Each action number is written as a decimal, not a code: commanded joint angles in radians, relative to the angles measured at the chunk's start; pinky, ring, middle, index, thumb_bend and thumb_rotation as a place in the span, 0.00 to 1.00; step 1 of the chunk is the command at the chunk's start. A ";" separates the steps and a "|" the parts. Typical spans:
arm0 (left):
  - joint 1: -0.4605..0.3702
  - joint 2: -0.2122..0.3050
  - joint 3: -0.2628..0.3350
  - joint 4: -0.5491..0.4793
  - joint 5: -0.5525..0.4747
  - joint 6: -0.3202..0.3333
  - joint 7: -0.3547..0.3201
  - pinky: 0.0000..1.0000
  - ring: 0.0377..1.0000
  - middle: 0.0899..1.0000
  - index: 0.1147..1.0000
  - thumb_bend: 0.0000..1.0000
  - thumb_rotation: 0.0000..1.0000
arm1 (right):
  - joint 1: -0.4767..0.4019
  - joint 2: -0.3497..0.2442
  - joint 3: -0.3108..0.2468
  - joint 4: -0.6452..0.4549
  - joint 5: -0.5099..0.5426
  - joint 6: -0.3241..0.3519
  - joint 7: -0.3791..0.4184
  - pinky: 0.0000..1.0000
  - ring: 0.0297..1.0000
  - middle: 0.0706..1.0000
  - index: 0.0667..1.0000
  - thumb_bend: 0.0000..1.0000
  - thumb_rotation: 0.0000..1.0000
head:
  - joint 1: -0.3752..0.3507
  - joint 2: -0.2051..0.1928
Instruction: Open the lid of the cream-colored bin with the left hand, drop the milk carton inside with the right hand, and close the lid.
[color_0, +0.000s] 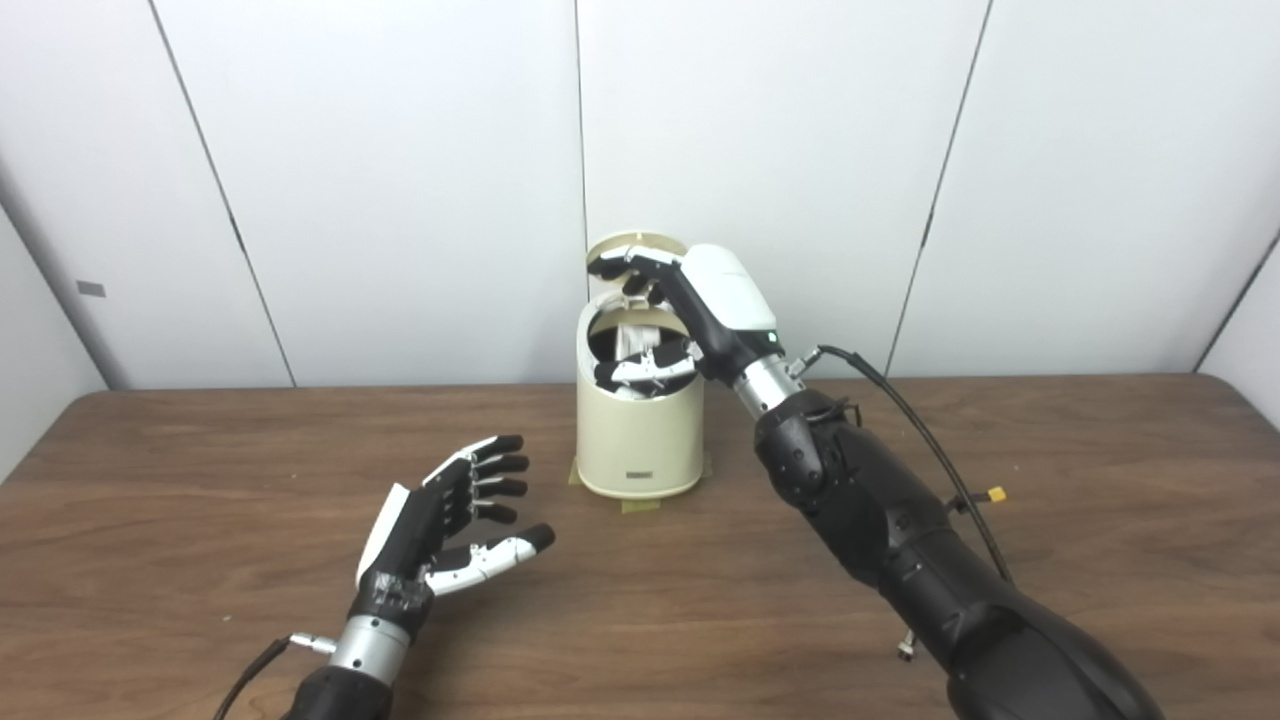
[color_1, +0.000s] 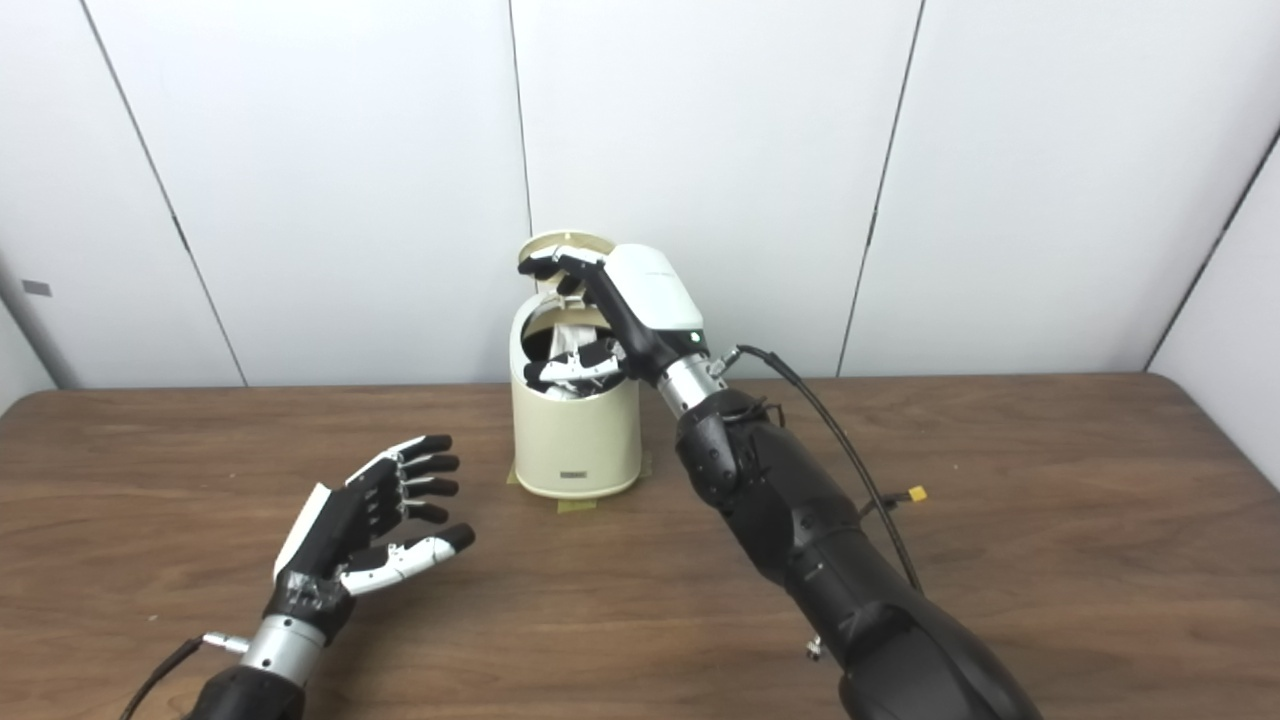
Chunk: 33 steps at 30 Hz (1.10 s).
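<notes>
White wall panels fill the upper frame, and below them a brown wooden tabletop (color_0: 1050, 470) runs the full width. You have the cream-colored bin (color_0: 640, 440) standing upright at the centre of the frame, near the back edge, on patches of tape. Its lid (color_0: 632, 247) is tipped up and back behind the opening, so the mouth is uncovered.

Your right hand (color_0: 690, 310) is at that mouth, reaching in from the right of the frame; its upper fingers (color_0: 612, 264) sit against or just beside the raised lid, its thumb hangs low across the opening. Something white and folded shows inside the bin between them, probably the milk carton (color_0: 632, 340), though you cannot confirm that from here, nor whether the hand is gripping it or has let go.

Your left hand (color_0: 440, 530) is at lower left, well apart from the bin, open and empty, palm turned toward the centre, fingers spread.

The remaining move turns on the lid: it lies up and right of your left hand, hinged at the back, and must swing forward and down. Your right hand is nearer, and it looks to block the lid's path until it clears.
</notes>
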 joint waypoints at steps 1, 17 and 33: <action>-0.040 0.001 0.001 -0.014 -0.010 -0.027 0.001 0.64 0.73 0.77 0.79 0.77 0.16 | -0.046 -0.015 -0.013 -0.035 0.007 -0.002 -0.004 0.54 0.63 0.69 0.72 0.86 0.21 | 0.001 0.000; -0.041 0.006 -0.001 -0.005 -0.004 -0.043 0.000 0.65 0.72 0.77 0.79 0.76 0.18 | -0.023 -0.019 -0.045 -0.091 0.059 -0.087 -0.038 0.44 0.54 0.62 0.66 0.85 0.16 | 0.000 0.001; -0.049 0.006 -0.001 0.008 -0.012 -0.051 -0.003 0.64 0.72 0.77 0.79 0.76 0.17 | 0.158 -0.040 -0.234 -0.497 0.544 -0.046 0.138 0.17 0.20 0.44 0.61 0.56 0.00 | -0.002 -0.003</action>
